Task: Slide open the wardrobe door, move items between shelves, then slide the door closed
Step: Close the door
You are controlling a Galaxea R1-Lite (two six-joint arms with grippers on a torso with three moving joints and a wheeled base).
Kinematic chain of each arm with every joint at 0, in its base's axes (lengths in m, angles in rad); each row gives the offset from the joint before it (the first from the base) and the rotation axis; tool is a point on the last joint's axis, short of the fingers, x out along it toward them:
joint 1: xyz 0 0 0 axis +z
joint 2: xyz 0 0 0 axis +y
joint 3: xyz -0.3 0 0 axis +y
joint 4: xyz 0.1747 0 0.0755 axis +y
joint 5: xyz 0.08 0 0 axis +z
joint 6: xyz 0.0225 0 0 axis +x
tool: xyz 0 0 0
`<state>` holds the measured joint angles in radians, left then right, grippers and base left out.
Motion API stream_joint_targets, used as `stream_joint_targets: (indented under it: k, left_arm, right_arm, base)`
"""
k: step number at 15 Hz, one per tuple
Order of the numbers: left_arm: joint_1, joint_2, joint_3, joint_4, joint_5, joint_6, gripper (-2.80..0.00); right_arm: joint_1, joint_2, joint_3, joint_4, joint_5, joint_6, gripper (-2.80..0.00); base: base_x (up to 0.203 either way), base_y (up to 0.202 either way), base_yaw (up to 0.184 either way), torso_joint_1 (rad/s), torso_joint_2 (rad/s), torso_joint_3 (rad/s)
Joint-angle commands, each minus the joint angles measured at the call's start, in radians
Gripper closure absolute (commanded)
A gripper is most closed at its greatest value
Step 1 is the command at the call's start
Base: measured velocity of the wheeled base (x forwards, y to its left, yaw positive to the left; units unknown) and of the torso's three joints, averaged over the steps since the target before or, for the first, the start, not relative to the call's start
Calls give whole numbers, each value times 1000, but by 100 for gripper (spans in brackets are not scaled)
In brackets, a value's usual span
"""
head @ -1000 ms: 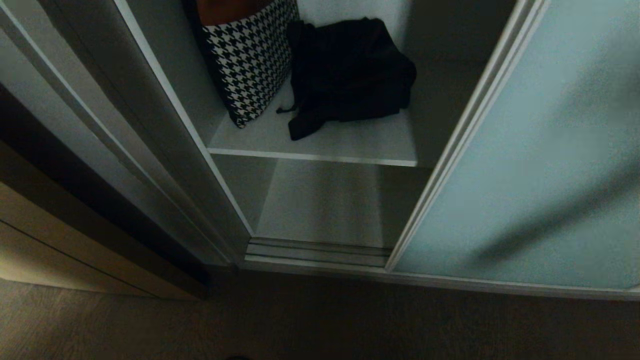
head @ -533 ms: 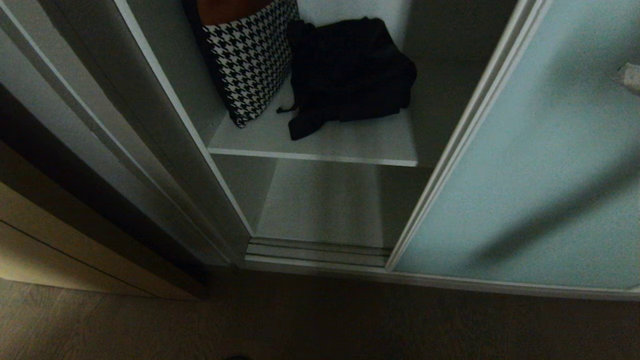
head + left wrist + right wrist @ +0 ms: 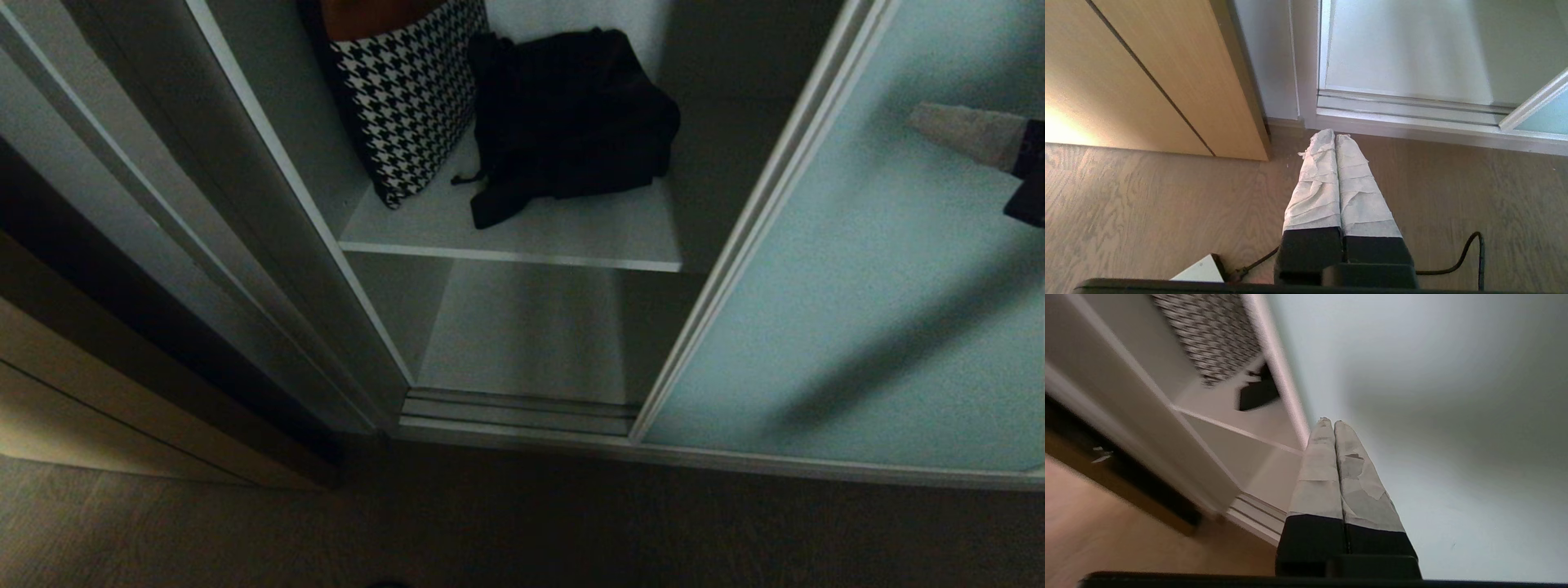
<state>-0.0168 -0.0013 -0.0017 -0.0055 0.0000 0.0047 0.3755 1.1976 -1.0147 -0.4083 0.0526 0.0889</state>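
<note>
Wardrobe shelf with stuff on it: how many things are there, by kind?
Black fabric bundle: 1
Black-and-white houndstooth cushion: 1
Total: 2, both on the upper shelf

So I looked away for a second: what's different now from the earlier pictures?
The right gripper, fingers shut and empty, has come in from the right edge of the head view, in front of the sliding wardrobe door. The door, black bundle, houndstooth cushion and left gripper are unchanged.
</note>
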Motion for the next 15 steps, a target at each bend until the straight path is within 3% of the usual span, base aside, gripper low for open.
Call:
stream_joint_targets:
  k: [1,8,15]
  left_arm:
    - [0,1,0,-1,0,0,0]
    - [0,1,0,-1,0,0,0]
    - [0,1,0,-1,0,0,0]
  right_arm:
    - [0,64,-13,-3,-23,-2,0]
    - [21,153,-74,-35,-71,1,0]
    - [114,203,-112,-58,-78,-5,0]
  base:
    - [0,0,0,0,0,0]
    - [0,0,0,0,0,0]
    - [0,0,0,0,0,0]
